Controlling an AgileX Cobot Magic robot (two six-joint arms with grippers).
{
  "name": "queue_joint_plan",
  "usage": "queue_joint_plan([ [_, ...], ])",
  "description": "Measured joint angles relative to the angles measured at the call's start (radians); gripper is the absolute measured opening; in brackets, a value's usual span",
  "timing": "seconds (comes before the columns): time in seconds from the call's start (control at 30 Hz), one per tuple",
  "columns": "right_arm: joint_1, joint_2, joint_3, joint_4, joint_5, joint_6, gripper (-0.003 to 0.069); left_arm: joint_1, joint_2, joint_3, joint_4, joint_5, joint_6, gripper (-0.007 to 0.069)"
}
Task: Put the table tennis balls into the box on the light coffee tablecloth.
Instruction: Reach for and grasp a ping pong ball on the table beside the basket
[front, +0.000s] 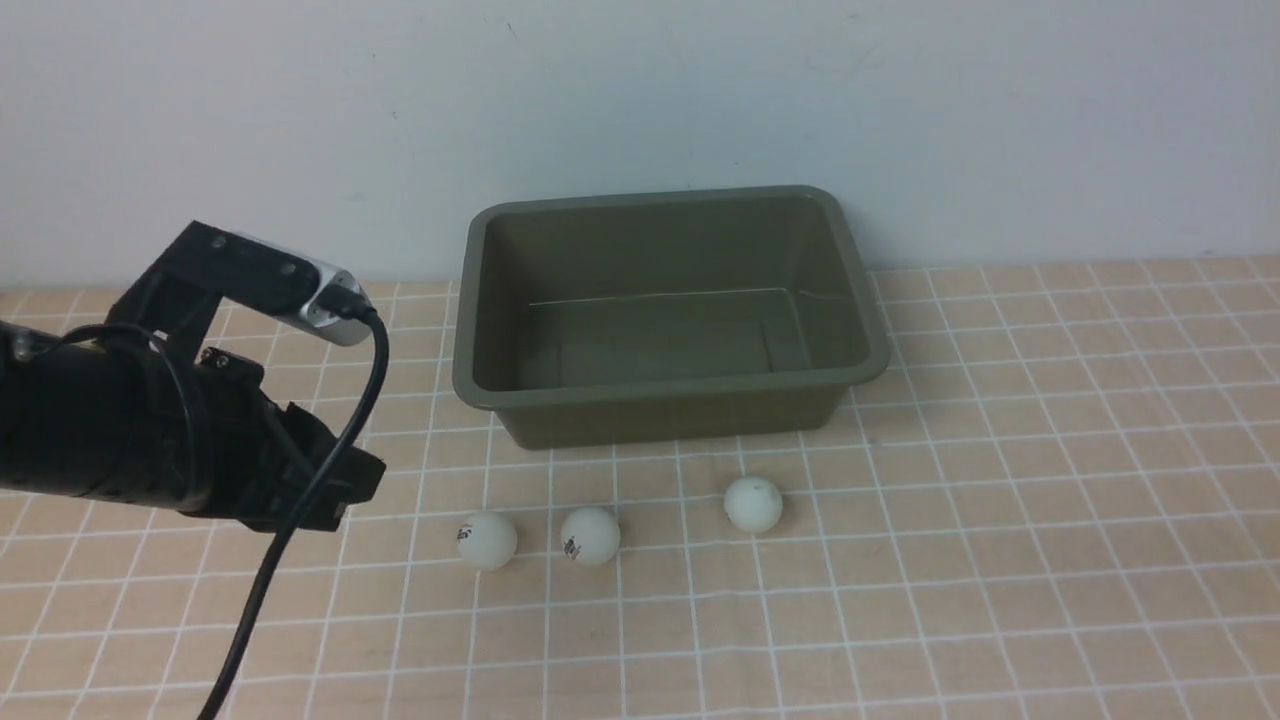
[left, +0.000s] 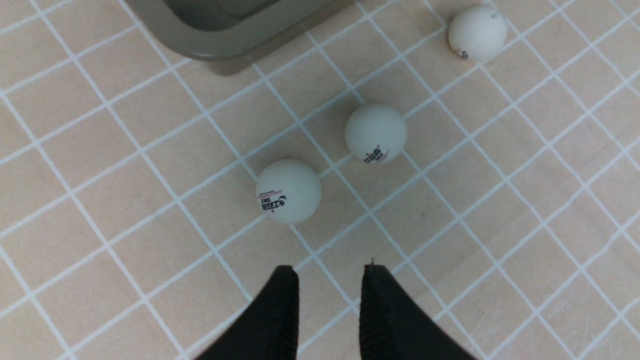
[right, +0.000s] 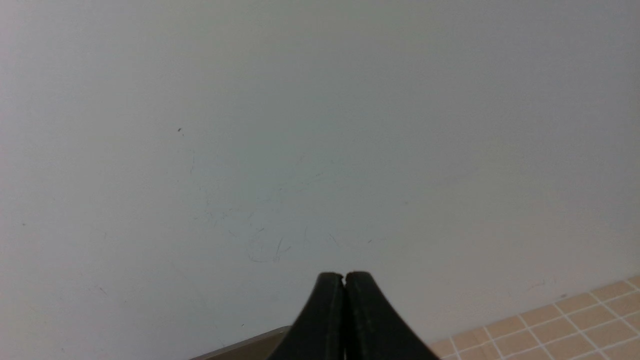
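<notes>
Three white table tennis balls lie in a loose row on the light coffee tablecloth (front: 1000, 560), in front of the box: left ball (front: 487, 540), middle ball (front: 590, 535), right ball (front: 753, 504). The olive-green box (front: 660, 398) stands behind them with nothing inside. My left gripper (front: 365, 478) hovers to the left of the left ball. Seen from the left wrist, it (left: 330, 274) is open with only cloth between its fingers, a short way from the nearest ball (left: 289, 191). The other balls (left: 375, 133) (left: 477, 32) lie beyond. My right gripper (right: 344, 276) is shut on nothing, facing the wall.
A plain pale wall (front: 640, 100) rises right behind the box. The left arm's black cable (front: 300, 520) hangs down to the front edge. A corner of the box rim (left: 220, 47) shows in the left wrist view, and a sliver of the rim (right: 250, 346) in the right wrist view.
</notes>
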Motion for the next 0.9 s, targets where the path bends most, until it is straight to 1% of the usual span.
queue_joint_plan([
  [0.03, 0.000, 0.002, -0.011, 0.000, 0.005, -0.005, -0.0015, -0.002, 0.001, -0.002, 0.003, 0.000, -0.001, 0.0130],
  [0.1, 0.000, 0.045, -0.087, -0.003, 0.075, -0.089, -0.0015, -0.034, 0.024, -0.021, 0.027, -0.001, -0.003, 0.0134],
  [0.13, 0.000, 0.054, -0.092, -0.003, 0.087, -0.105, -0.0015, -0.038, 0.026, -0.023, 0.029, -0.001, -0.003, 0.0134],
  [0.23, 0.001, 0.134, -0.171, 0.002, 0.162, -0.220, -0.0015, -0.097, 0.082, -0.055, 0.068, -0.007, -0.037, 0.0179],
  [0.33, 0.001, 0.209, -0.219, 0.043, 0.216, -0.320, -0.0015, -0.136, 0.129, -0.088, 0.123, -0.019, -0.108, 0.0237],
  [0.4, 0.001, 0.262, -0.242, 0.096, 0.235, -0.376, -0.0015, -0.151, 0.166, -0.107, 0.189, -0.045, -0.188, 0.0273],
  [0.53, 0.001, 0.328, -0.249, 0.215, 0.251, -0.479, -0.0015, -0.156, 0.223, -0.126, 0.270, -0.069, -0.313, 0.0292],
  [0.63, 0.001, 0.363, -0.249, 0.305, 0.260, -0.569, -0.0015, -0.166, 0.267, -0.144, 0.278, -0.071, -0.343, 0.0299],
  [0.77, 0.001, 0.389, -0.249, 0.417, 0.265, -0.717, -0.0015, -0.201, 0.343, -0.181, 0.275, -0.081, -0.352, 0.0299],
  [0.8, 0.001, 0.390, -0.249, 0.422, 0.266, -0.731, -0.0015, -0.206, 0.346, -0.182, 0.276, -0.082, -0.352, 0.0299],
  [0.83, 0.001, 0.395, -0.249, 0.460, 0.271, -0.778, -0.0015, -0.218, 0.375, -0.194, 0.280, -0.088, -0.358, 0.0299],
  [0.9, 0.001, 0.398, -0.249, 0.504, 0.280, -0.833, -0.0015, -0.229, 0.409, -0.210, 0.293, -0.098, -0.380, 0.0299],
])
